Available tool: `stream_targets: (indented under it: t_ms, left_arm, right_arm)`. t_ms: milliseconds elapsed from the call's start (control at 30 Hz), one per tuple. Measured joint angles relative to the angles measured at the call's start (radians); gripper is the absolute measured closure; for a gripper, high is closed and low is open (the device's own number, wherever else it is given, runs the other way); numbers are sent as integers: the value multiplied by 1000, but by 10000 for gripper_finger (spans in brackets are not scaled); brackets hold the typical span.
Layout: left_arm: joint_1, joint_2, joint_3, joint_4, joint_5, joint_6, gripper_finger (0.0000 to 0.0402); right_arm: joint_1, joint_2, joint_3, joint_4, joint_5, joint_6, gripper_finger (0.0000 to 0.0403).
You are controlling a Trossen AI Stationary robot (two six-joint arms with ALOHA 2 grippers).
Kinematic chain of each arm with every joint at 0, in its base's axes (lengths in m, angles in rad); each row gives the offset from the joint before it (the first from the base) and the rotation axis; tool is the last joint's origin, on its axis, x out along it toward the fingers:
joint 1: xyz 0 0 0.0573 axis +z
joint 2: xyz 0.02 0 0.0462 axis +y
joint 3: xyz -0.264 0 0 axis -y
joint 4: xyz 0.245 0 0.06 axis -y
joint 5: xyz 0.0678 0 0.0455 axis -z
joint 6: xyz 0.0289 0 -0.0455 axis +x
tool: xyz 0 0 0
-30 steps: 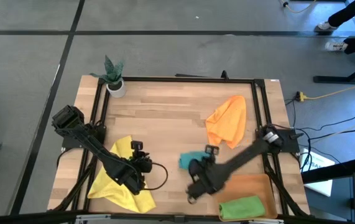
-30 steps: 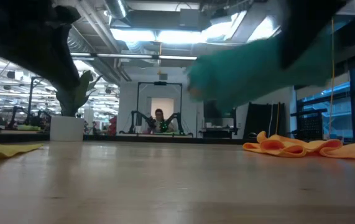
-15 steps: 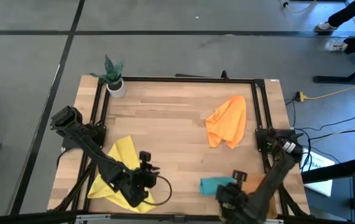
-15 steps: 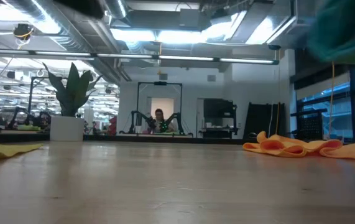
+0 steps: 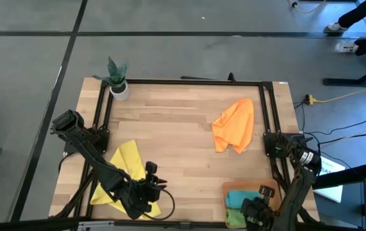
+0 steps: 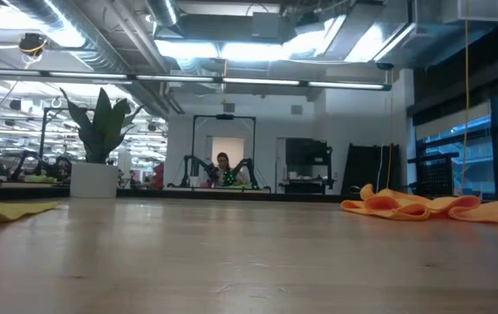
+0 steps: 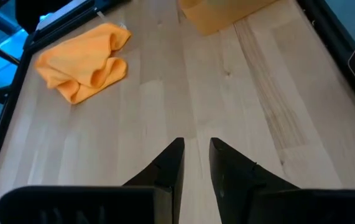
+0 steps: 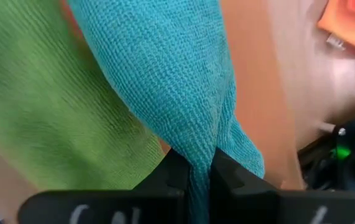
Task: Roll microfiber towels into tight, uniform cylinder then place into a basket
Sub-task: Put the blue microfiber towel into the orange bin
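The teal towel [image 5: 239, 197], a loose roll, hangs over the orange-brown basket [image 5: 259, 186] at the near right corner, with my right gripper [image 5: 254, 208] shut on it. A green towel [image 5: 234, 217] lies in the basket beside and under it. The yellow towel [image 5: 120, 172] lies spread at the near left. My left gripper [image 5: 154, 190] stands open just right of it, above bare wood, with nothing between its fingers [image 7: 171, 163]. The orange towel [image 5: 234, 125] lies crumpled at the right middle. My right gripper pinches one end of the teal towel [image 8: 197, 155] between its two fingers, several layers bunched together. The fingers come steeply from above. The towel stretches away from them over the green towel [image 8: 46, 112]; I cannot tell whether it rests on it.
A small white pot with a plant [image 5: 118, 86] stands at the far left corner. A black frame [image 5: 183, 81] runs round the tabletop. Bare wood lies in the table's middle, between the yellow and orange towels.
My right gripper has carried the teal towel from the table's near middle toward the right edge, until it stands over the basket beside the green towel. My left gripper has gone a little toward the near edge, risen, and tipped up nearer to level.
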Motion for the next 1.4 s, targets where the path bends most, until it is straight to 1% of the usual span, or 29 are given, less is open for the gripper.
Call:
stream_targets:
  t_ms: [133,300,367,467,533,733,867,1000,1267,1300,1400]
  left_arm:
    - [0,0,0,1,0,0,335]
    - [0,0,0,9,1,1,335]
    - [0,0,0,19,31,9,335]
    - [0,0,0,54,127,73,335]
    - [0,0,0,78,163,102,335]
    - [1,0,0,92,165,109,335]
    - [0,0,0,92,165,110,335]
    - [0,0,0,91,165,113,335]
    - [2,0,0,90,165,113,335]
    - [2,0,0,90,165,113,335]
    - [2,0,0,90,165,113,335]
  right_arm:
    - [2,0,-73,74,-33,-3,380]
    - [-12,0,-130,176,-53,-90,379]
    - [-17,-1,-146,204,-67,-110,378]
    - [-18,-1,-160,218,-68,-116,378]
    - [-17,-1,-164,222,-68,-118,378]
    - [-17,-1,-165,230,-90,-136,369]
    - [-18,-1,-165,230,-92,-140,347]
    - [-18,-1,-165,230,-92,-182,320]
    - [-39,-1,-165,210,-93,-199,246]
    - [-46,-1,-165,203,-98,-214,237]
    - [-64,-1,-165,192,-157,-236,217]
